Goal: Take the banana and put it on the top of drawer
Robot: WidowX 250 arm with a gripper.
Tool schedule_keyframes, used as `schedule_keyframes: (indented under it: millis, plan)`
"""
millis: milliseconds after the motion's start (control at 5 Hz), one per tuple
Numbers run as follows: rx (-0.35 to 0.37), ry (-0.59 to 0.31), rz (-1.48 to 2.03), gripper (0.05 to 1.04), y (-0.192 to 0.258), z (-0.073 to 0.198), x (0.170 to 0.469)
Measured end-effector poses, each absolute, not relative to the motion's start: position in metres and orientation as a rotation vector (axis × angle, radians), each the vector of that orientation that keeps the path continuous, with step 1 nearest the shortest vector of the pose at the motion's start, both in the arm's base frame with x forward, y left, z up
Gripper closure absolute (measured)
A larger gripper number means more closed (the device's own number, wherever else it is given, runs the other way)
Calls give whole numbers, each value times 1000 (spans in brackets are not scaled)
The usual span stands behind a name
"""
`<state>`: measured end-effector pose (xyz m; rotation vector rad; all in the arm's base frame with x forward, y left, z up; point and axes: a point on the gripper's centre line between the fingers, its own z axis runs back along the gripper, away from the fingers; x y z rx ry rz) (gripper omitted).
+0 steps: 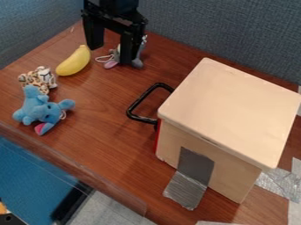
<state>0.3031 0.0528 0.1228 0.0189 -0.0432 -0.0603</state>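
On the brown tabletop (106, 101), the banana (74, 61) is lying left of my gripper (110, 53), running near-left to far-right; I'm holding my empty fingers apart.

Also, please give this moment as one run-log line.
Black two-finger gripper: open, near grey plush toy | curved yellow banana: on brown wooden table, ungrasped | pale wooden drawer box: banana not on top

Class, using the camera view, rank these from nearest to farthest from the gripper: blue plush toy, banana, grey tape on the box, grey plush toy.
1. Grey plush toy: right by the jaws.
2. Banana: just left in the picture.
3. Blue plush toy: lower left.
4. Grey tape: low on the box's front.
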Motion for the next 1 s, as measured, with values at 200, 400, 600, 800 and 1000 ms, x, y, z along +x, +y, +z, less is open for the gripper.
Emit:
schedule_keyframes:
  millis: [200, 400, 600, 800, 1000]
  plan:
    - [4, -15, -59, 83, 52, 113, 304]
    - [-37, -14, 12, 83, 87, 94, 310]
    - [-22, -66, 26, 83, 117, 93, 325]
    - [11, -94, 37, 83, 153, 84, 341]
    - [63, -123, 35, 84, 172, 74, 344]
